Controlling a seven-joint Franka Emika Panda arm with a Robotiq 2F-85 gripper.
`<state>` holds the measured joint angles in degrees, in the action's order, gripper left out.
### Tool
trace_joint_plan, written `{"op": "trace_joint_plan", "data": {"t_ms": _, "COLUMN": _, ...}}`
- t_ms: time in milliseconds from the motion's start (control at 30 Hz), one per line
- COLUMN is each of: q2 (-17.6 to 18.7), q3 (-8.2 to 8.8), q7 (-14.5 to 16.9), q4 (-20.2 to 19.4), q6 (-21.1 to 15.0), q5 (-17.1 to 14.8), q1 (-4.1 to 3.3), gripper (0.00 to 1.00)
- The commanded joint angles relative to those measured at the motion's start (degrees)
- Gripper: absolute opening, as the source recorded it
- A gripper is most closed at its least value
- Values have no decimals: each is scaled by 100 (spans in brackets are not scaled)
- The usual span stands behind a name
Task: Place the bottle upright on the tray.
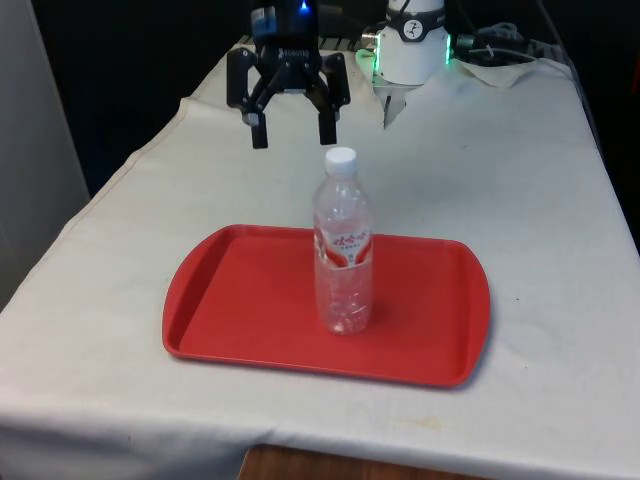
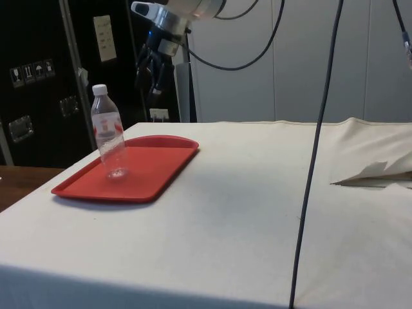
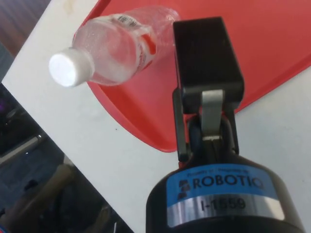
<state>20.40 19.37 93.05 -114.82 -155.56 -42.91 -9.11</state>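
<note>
A clear plastic bottle (image 1: 343, 250) with a white cap and a red label stands upright near the middle of the red tray (image 1: 235, 305). My gripper (image 1: 293, 138) hangs open and holds nothing. It is above the bottle's cap and behind it, towards the table's far end. In the side view the bottle (image 2: 108, 132) stands on the tray (image 2: 164, 158), with the gripper (image 2: 149, 77) higher up and apart from it. From the wrist, one black finger (image 3: 206, 53) shows above the tray (image 3: 277, 43), with the bottle (image 3: 114, 46) off to one side.
The tray lies close to the table's front edge (image 1: 330, 440). A fold of white cloth (image 2: 373, 172) is rumpled near the robot's end. A black cable (image 2: 315, 161) hangs down across the side view.
</note>
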Motion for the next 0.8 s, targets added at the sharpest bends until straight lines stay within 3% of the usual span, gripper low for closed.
{"op": "trace_joint_plan", "data": {"t_ms": 0, "q2": 6, "q3": 57, "q7": -52, "q4": -29, "q6": -74, "q5": 120, "q1": -52, "gripper": 100}}
{"op": "trace_joint_plan", "data": {"t_ms": 167, "q2": -17, "q3": 69, "q7": -63, "q4": -40, "q6": -23, "q5": 350, "q1": -63, "gripper": 100}}
{"op": "trace_joint_plan", "data": {"t_ms": 200, "q2": -11, "q3": 0, "q7": 0, "q4": 0, "q6": 0, "q5": 212, "q1": -6, "gripper": 100}}
{"op": "trace_joint_plan", "data": {"t_ms": 233, "q2": -23, "q3": 69, "q7": -63, "q4": -46, "q6": -11, "q5": 384, "q1": -63, "gripper": 100}}
{"op": "trace_joint_plan", "data": {"t_ms": 433, "q2": -52, "q3": 74, "q7": -63, "q4": -52, "q6": 86, "q5": 647, "q1": -63, "gripper": 100}}
{"op": "trace_joint_plan", "data": {"t_ms": 467, "q2": -34, "q3": 0, "q7": 0, "q4": 0, "q6": 74, "q5": 510, "q1": -11, "gripper": 100}}
{"op": "trace_joint_plan", "data": {"t_ms": 533, "q2": -63, "q3": 74, "q7": -57, "q4": -52, "q6": 115, "q5": 710, "q1": -63, "gripper": 100}}
{"op": "trace_joint_plan", "data": {"t_ms": 733, "q2": -115, "q3": 74, "q7": -46, "q4": -69, "q6": 201, "q5": 968, "q1": -57, "gripper": 100}}
{"op": "trace_joint_plan", "data": {"t_ms": 767, "q2": -97, "q3": 11, "q7": 0, "q4": -23, "q6": 201, "q5": 854, "q1": -11, "gripper": 100}}
